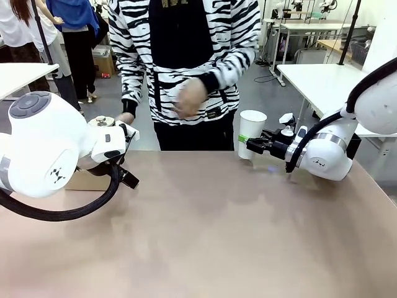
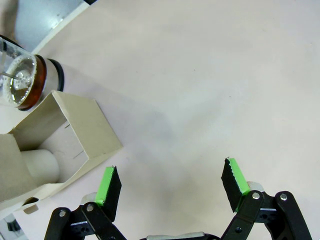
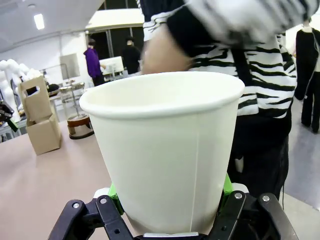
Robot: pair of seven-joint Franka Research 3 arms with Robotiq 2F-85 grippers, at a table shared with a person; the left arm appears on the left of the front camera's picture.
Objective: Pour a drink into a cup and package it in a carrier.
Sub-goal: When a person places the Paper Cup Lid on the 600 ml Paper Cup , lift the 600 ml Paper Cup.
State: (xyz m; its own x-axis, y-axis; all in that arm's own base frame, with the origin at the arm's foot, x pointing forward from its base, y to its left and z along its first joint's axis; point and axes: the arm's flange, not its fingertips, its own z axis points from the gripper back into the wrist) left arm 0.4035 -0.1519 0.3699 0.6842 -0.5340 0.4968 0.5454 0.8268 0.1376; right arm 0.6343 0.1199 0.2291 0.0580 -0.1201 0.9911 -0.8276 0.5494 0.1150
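I am holding the cup upright in the right tool, the green pads pinching its lower wall from both sides. Gripping low is leaving the open mouth free, which I judge suits pouring; no lid is on it. It is sitting at the far edge of the tabletop, right in front of the person, whose hand is blurring past just above and to one side of the rim. I cannot tell whether the cup's base is resting on the surface, or whether anything is inside.

The left tool is hanging wide, gripping nothing, over bare tabletop just beside the carrier. The glass pitcher is standing next to the carrier, a brown band showing at its side. I read this arm as waiting near both, well apart from the cup, so packaging is not yet begun.
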